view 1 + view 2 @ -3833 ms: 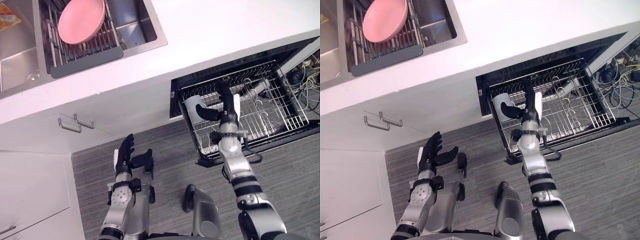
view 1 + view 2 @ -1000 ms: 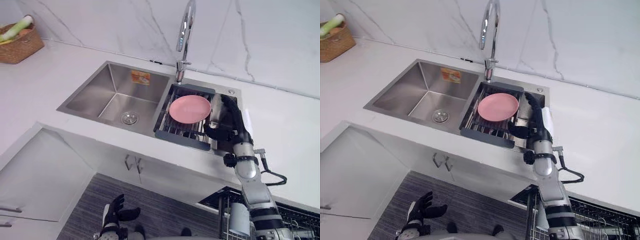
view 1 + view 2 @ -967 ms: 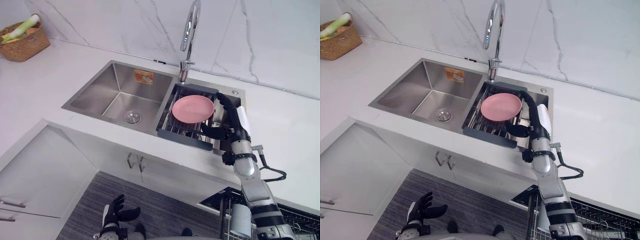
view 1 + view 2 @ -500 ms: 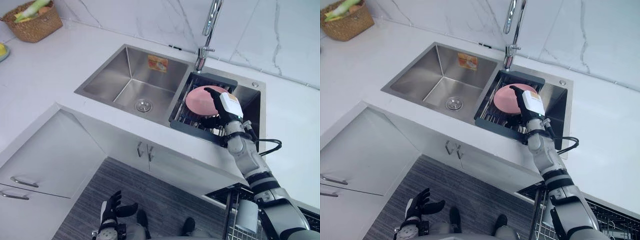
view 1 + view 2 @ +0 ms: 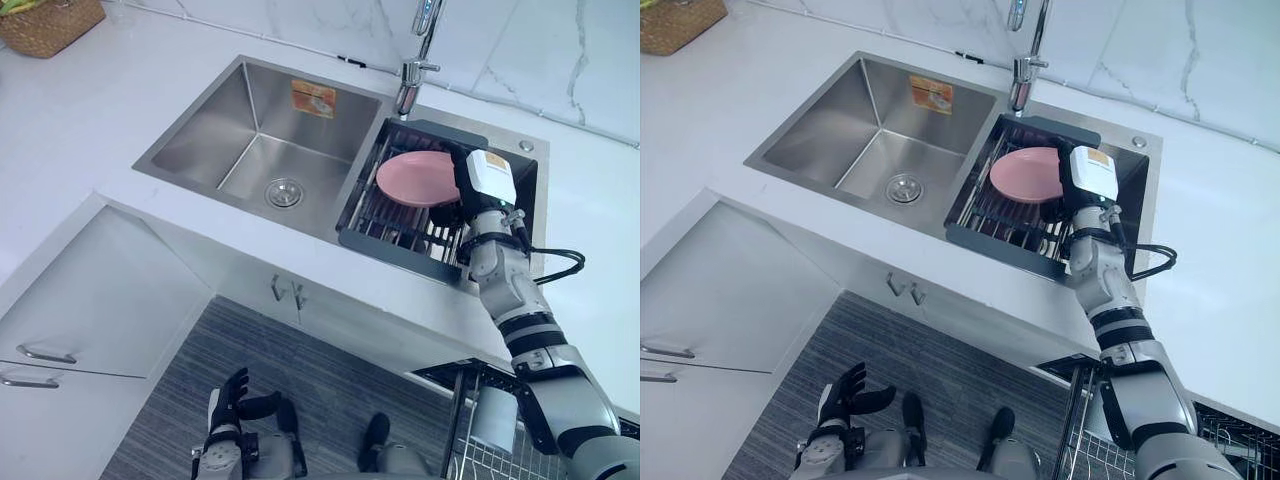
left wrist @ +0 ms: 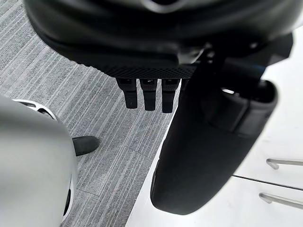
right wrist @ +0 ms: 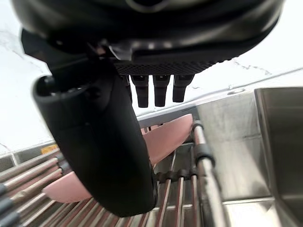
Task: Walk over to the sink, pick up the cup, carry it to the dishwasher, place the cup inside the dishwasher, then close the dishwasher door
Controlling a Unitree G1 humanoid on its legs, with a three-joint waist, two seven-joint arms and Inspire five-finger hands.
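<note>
Cup (image 5: 497, 420) sits in dishwasher rack (image 5: 468, 452) below white counter (image 5: 110, 130) (grey floor (image 5: 200, 360) beside).

My right hand (image 5: 487, 185) covers the right edge of the plate (image 5: 415, 178) from above, and its back hides whether my fingers (image 7: 161, 92) touch the plate. In the right wrist view my thumb (image 7: 99, 137) blocks the plate's middle. The faucet (image 5: 420, 40) is cut off by the top edge, the basket (image 5: 45, 18) by the top left corner. The cup (image 5: 495, 420) shows small on dishwasher rack (image 5: 462, 455) wires near the bottom edge; I cannot tell how it stands. Below my left hand (image 5: 228, 400) the bottom edge cuts off the arm.
</note>
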